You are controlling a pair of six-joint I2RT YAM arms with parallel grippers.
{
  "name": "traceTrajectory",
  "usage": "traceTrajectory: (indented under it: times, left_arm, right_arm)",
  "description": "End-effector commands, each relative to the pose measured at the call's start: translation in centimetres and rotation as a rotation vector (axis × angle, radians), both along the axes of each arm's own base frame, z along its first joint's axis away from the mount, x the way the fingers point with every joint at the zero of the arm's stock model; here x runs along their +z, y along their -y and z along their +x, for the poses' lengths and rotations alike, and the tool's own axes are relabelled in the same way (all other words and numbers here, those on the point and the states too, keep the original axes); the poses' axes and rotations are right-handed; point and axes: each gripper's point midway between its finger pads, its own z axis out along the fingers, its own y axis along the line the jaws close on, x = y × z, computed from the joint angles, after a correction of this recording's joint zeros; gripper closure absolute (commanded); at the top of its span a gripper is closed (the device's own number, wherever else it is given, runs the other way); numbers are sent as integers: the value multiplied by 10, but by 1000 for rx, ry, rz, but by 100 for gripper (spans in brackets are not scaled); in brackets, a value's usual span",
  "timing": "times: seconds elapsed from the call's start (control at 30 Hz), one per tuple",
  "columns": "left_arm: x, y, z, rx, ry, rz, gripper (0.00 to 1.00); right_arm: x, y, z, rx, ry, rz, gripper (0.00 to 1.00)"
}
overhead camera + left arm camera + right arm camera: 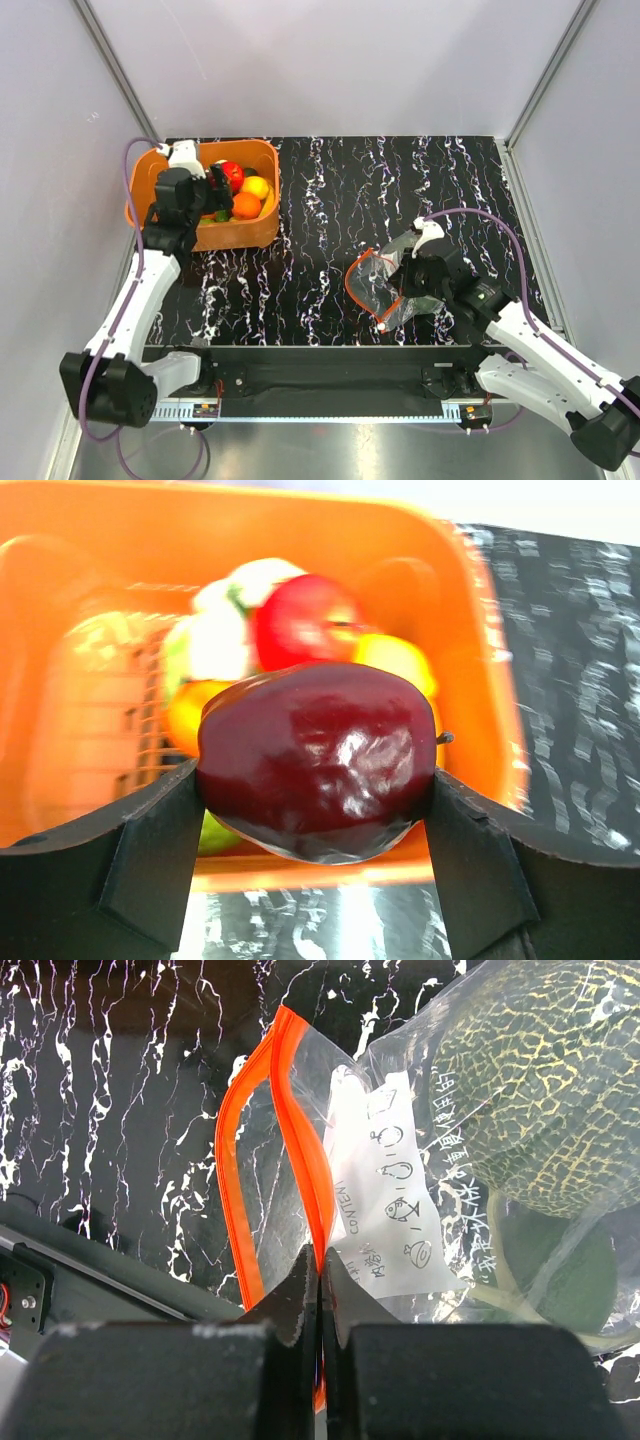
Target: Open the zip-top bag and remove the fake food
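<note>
Holding the dark maroon piece (318, 762) in our left gripper (316, 852), jaws spread wide around it and pressing on both its sides. Directly beyond and below the fingers sits the orange basket (470, 670), with a red ball (300, 620), orange and yellow fruit and a white piece already in it. We judge this as the drop-off step: one piece of fake food is out of the bag and over the basket. Next move: release it into the basket, clear of the near rim.

Our right gripper (320, 1290) is pinched fully shut on the orange-red zip strip (300, 1150) of the zip-top bag (380, 285), mouth gaping to the left of the fingers. Past the fingertips, to the right, a netted green piece (540, 1090) is inside the bag. So we're not done; we keep that pinch and bring the left arm back for the green one.
</note>
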Motion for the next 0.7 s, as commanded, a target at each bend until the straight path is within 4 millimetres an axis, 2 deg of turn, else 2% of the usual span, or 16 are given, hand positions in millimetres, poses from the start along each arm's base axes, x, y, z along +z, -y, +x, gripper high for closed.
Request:
traceTrajectory:
  times: [0.0,0.03,0.1,0.13,0.23,0.27,0.43,0.47,0.67]
  left_arm:
    - [13,-23,22,86,39,-24,82]
    - [11,-31,26,107,32,-25,75]
    - [1,-36,31,131,2,-25,52]
    - [-2,-38,32,141,-3,-23,33]
    - [-2,-40,32,150,2,-17,23]
    - [0,-41,32,155,8,-20,15]
    - [4,-43,28,161,16,-14,8]
    - [4,-44,27,165,13,-12,1]
    - [6,-46,25,175,15,-5,1]
  right_arm:
    - [6,-2,2,15,31,13,100]
    - [7,-2,2,16,33,13,100]
    - [8,-2,2,17,33,10,100]
    - [8,-1,1,16,32,9,100]
    - [10,0,1,14,36,6,100]
    - [9,1,1,11,36,5,100]
    - [9,0,2,14,33,5,100]
    - [8,-1,1,17,28,7,100]
    - [10,0,2,14,35,2,100]
